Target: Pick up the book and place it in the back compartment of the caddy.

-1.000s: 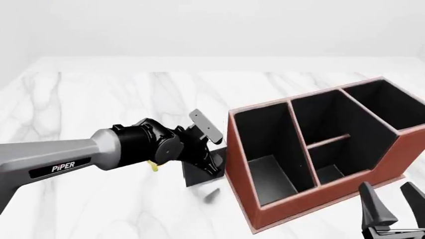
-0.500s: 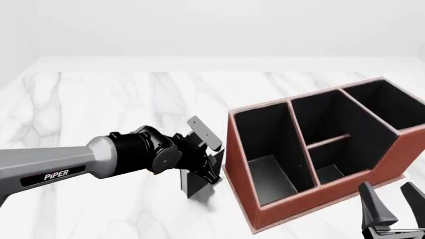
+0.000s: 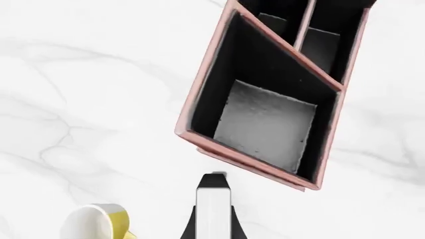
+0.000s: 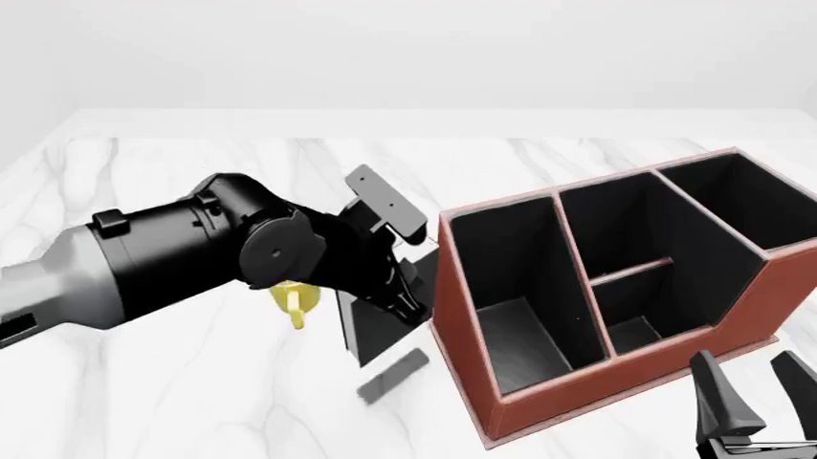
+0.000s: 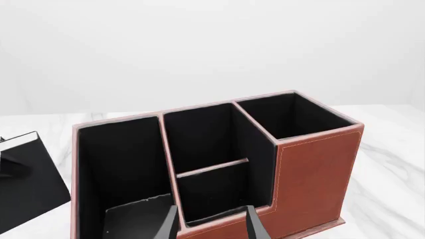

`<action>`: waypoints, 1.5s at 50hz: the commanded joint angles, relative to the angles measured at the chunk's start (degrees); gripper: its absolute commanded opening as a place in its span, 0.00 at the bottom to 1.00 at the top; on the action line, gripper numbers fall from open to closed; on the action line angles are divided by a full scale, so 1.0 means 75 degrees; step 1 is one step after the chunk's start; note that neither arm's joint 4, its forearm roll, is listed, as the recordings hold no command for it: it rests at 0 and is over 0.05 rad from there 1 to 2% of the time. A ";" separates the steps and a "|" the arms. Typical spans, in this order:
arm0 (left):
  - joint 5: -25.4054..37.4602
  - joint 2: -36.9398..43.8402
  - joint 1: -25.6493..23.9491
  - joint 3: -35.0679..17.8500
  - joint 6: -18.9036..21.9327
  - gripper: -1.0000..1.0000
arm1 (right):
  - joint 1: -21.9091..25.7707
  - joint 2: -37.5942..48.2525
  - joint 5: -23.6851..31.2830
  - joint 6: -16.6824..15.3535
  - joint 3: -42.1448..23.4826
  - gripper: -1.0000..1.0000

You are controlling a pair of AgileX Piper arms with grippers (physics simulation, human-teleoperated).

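Item: small thick rectangular book with plain black cover and white page edges [image 4: 373, 330]
Location: off the white marble table [image 4: 191, 402], its shadow lying apart beneath it; just beside the near left wall of the caddy; a yellow mug [image 4: 291, 302] shows behind the arm
Held by: left gripper [image 4: 389, 287], jaws clamped on the book across its thickness; in the left wrist view the white page edge [image 3: 213, 211] runs straight out between the dark fingers
Handling (judged): stiff block, likely light for this arm; smooth covers may slip or pivot if pinched near a corner, so a grip across the two covers, close to the middle of one edge, looks safest; not fragile
Long axis: roughly upright in the front view, leaning a little, top tipped to the left; broad black cover faces the camera side
Pointing: the page edge aims away from the wrist toward the caddy's near end wall
Destination: large reddish-brown rectangular organiser box with black lining [image 4: 466, 373]; small squarish back compartment [image 4: 626, 234] lies behind a low divider, well apart from the book and beyond the long narrow cell
Right gripper [image 5: 211, 221]: idle low at the caddy's near side, fingers apart, holding nothing
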 commanded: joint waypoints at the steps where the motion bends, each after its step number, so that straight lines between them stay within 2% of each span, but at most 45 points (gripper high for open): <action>1: 0.1749 -0.0342 0.0261 -0.2055 0.0912 0.00 | 0.0004 -0.0037 0.0034 -0.0003 -0.0006 1.00; 2: 0.1890 -0.0329 0.0250 -0.2262 0.0900 0.00 | 0.0004 -0.0022 0.0018 -0.0001 -0.0005 1.00; 5: 0.2308 -0.0122 0.0551 -0.3014 0.1365 0.00 | 0.0009 -0.0041 0.0038 -0.0005 -0.0006 1.00; 7: 0.2568 -0.0043 0.0471 -0.3569 0.1265 0.00 | 0.0012 -0.0034 0.0029 -0.0001 -0.0006 1.00; 8: 0.2572 -0.0040 0.0471 -0.3576 0.1265 0.00 | 0.0012 -0.0032 0.0028 -0.0001 -0.0006 1.00; 9: 0.2713 0.0069 0.0469 -0.4080 0.1128 0.00 | 0.0013 -0.0021 0.0018 0.0002 -0.0006 1.00; 10: 0.2806 0.0172 0.0537 -0.4208 0.1295 0.00 | 0.0013 -0.0021 0.0018 0.0002 -0.0006 1.00; 14: 0.2917 0.0302 0.0411 -0.4743 0.1343 0.00 | 0.0018 -0.0007 -0.0001 -0.0008 -0.0002 1.00; 15: 0.3018 0.0407 0.0257 -0.5210 0.1355 0.00 | 0.0019 -0.0032 0.0014 -0.0008 0.0012 1.00; 18: 0.3151 0.0664 0.0076 -0.5892 0.1427 0.00 | 0.0015 0.0038 -0.0042 -0.0012 0.0004 1.00; 29: 0.3191 0.1415 -0.0995 -0.7166 0.1523 0.00 | 0.0006 0.0105 -0.0091 0.0010 0.0005 1.00; 33: 0.3253 0.2094 -0.1160 -0.8027 0.1492 0.00 | 0.0021 0.0042 -0.0046 -0.0015 0.0005 1.00; 41: 0.3294 0.3248 -0.1696 -0.9256 0.1377 0.00 | 0.0022 0.0020 -0.0030 -0.0027 0.0013 1.00; 44: 0.3168 0.3557 -0.1913 -0.9539 0.1232 0.00 | 0.0020 -0.0024 0.0015 -0.0028 0.0005 1.00; 46: 0.2846 0.3576 -0.2092 -0.9362 0.1186 0.00 | 0.0019 -0.0023 0.0015 -0.0019 0.0006 1.00; 47: 0.2469 0.3430 -0.2344 -0.9105 0.0703 0.00 | 0.0022 -0.0042 0.0029 -0.0018 0.0004 1.00; 49: 0.2382 0.3572 -0.2319 -0.9104 0.0730 0.00 | 0.0027 -0.0047 0.0034 -0.0017 0.0002 1.00; 50: 0.2260 0.3872 -0.2181 -0.9279 0.0916 0.00 | 0.0029 -0.0039 0.0024 -0.0014 0.0003 1.00; 51: 0.2174 0.3986 -0.2212 -0.9372 0.0647 0.00 | 0.0028 -0.0030 0.0018 -0.0008 0.0003 1.00; 53: 0.2012 0.4241 -0.2228 -0.9323 0.0795 0.00 | 0.0030 -0.0041 0.0024 -0.0015 0.0005 1.00; 62: 0.2162 0.4953 -0.2558 -1.0091 0.0638 0.00 | 0.0017 0.0132 -0.0123 0.0006 0.0011 1.00; 67: 0.2495 0.5631 -0.2634 -1.0934 0.0625 0.00 | 0.0025 0.0026 -0.0021 0.0011 0.0007 1.00; 74: 0.2235 0.6006 -0.2710 -1.1118 0.0635 0.00 | 0.0026 0.0115 -0.0104 0.0020 0.0010 1.00; 75: 0.2294 0.6214 -0.2759 -1.1348 0.0576 0.00 | 0.0025 0.0102 -0.0094 0.0020 0.0010 1.00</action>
